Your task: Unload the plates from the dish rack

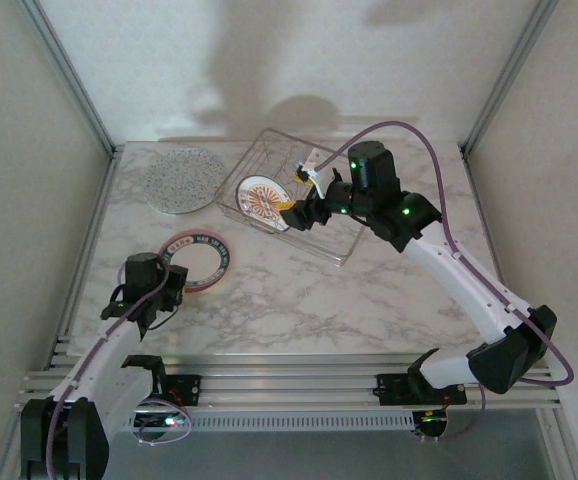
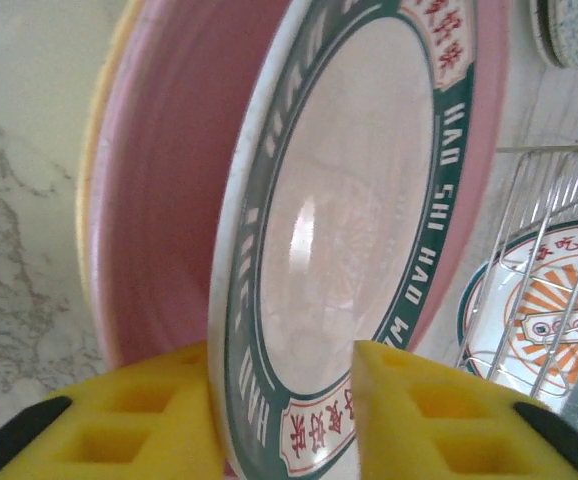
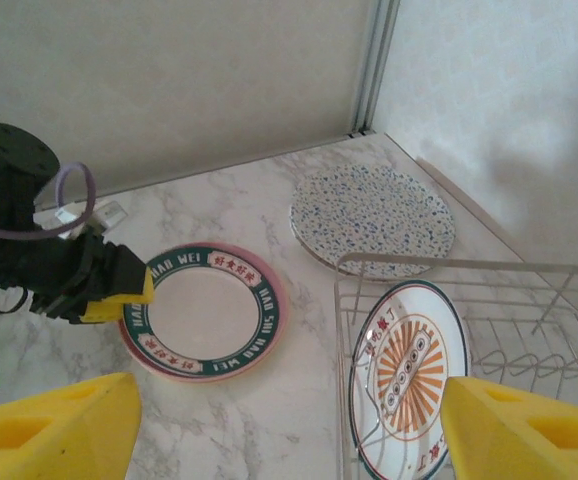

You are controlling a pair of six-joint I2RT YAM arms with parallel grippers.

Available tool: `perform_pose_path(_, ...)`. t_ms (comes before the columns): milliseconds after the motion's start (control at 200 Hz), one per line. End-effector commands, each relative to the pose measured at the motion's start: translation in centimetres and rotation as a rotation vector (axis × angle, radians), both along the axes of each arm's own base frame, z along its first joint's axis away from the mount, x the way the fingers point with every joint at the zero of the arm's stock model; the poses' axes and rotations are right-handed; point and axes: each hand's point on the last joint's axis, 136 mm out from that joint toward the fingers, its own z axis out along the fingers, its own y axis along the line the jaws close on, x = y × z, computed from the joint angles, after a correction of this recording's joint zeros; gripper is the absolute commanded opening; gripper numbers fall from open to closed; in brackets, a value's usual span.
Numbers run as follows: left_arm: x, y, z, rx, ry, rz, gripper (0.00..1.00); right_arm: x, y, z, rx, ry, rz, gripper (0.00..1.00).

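The dish rack [image 1: 337,240] sits at 12 o'clock on the counter [image 1: 299,300], its long axis running from 10 toward 4 o'clock. The small sunburst plate [image 1: 262,200] is at the rack's 10 o'clock end, lying back among the wires rather than upright, with its painted face turned up. The right gripper [image 3: 291,400] hangs high above that plate's 4 o'clock edge, fingers spread wide and holding nothing. The blue-speckled plate [image 1: 184,180] lies flat at 10 o'clock, close to the back-left corner post but apart from the rack. At 9 o'clock is a flat stack of three: a white plate with a green lettered band [image 1: 197,258] on top, a pink plate [image 2: 159,200] under it, and an orange plate [image 2: 91,190] below (only a sliver of its rim shows). The left gripper [image 2: 281,390] straddles the banded plate's rim at 7 o'clock with its yellow fingers [image 2: 139,420] parted wider than the rim is thick, so they look loose rather than clamped. Bare marble runs from 3 round to 6 o'clock, bounded by side walls and the rail along the near edge
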Motion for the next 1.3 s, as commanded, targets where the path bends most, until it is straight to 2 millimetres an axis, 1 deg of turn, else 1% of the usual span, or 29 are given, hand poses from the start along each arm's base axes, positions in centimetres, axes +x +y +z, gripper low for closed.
perform_pose_path(0, 0.0, 0.2, 1.1, 0.015, 0.011, -0.006, 0.51, 0.5, 0.0, 0.9, 0.003, -0.013, -0.038, 0.79)
perform_pose_path(50, -0.1, 0.3, 1.4, 0.02, 0.02, -0.007, 0.55, 1.0, -0.3, 0.9, -0.002, -0.015, -0.068, 0.79)
perform_pose_path(110, -0.2, 0.4, 1.7, 0.025, 0.029, -0.005, 0.57, 1.4, -0.5, 0.7, -0.014, -0.015, -0.09, 0.79)
perform_pose_path(220, -0.2, 0.3, 2.4, 0.02, 0.038, -0.008, 0.66, 2.2, -0.9, 0.6, -0.036, -0.007, -0.132, 0.79)
perform_pose_path(295, -0.3, 0.2, 2.7, 0.018, 0.045, -0.012, 0.7, 2.5, -1.1, 0.7, -0.04, -0.003, -0.148, 0.79)
perform_pose_path(450, -0.5, 0.3, 3.7, 0.026, 0.059, -0.011, 0.72, 3.0, -1.3, 0.8, -0.032, -0.005, -0.166, 0.79)
perform_pose_path(496, -0.5, 0.4, 4.1, 0.031, 0.058, -0.007, 0.76, 3.3, -1.5, 0.6, -0.036, 0.002, -0.178, 0.8)
perform_pose_path(606, -0.6, 0.5, 5.2, 0.033, 0.052, -0.006, 0.77, 4.4, -2.0, -0.4, -0.041, 0.05, -0.209, 0.8)
perform_pose_path(736, -0.2, 0.5, 7.1, 0.037, 0.021, -0.003, 0.76, 6.4, -2.8, -1.6, -0.015, 0.154, -0.245, 0.8)
perform_pose_path(806, 0.4, 0.5, 8.7, 0.045, -0.018, -0.011, 0.75, 7.5, -2.7, -2.7, -0.006, 0.218, -0.245, 0.79)
perform_pose_path(891, 1.6, 0.1, 11.1, 0.056, -0.082, -0.04, 0.74, 8.8, -2.2, -4.5, -0.014, 0.28, -0.237, 0.78)
perform_pose_path(981, 3.2, -0.5, 14.0, 0.073, -0.168, -0.087, 0.72, 10.4, -1.8, -7.0, -0.036, 0.335, -0.247, 0.76)
perform_pose_path(1036, 4.4, -1.2, 16.4, 0.089, -0.242, -0.129, 0.71, 11.5, -1.5, -8.2, -0.035, 0.369, -0.249, 0.75)
perform_pose_path(1141, 6.5, -3.7, 21.0, 0.138, -0.381, -0.257, 0.71, 13.0, -0.6, -9.8, -0.033, 0.398, -0.214, 0.71)
perform_pose_path(1211, 7.5, -5.8, 23.6, 0.189, -0.45, -0.352, 0.7, 13.8, 0.0, -11.5, -0.059, 0.405, -0.194, 0.71)
perform_pose_path(1296, 8.4, -8.7, 26.0, 0.235, -0.515, -0.459, 0.7, 14.9, 0.4, -13.4, -0.089, 0.411, -0.188, 0.7)
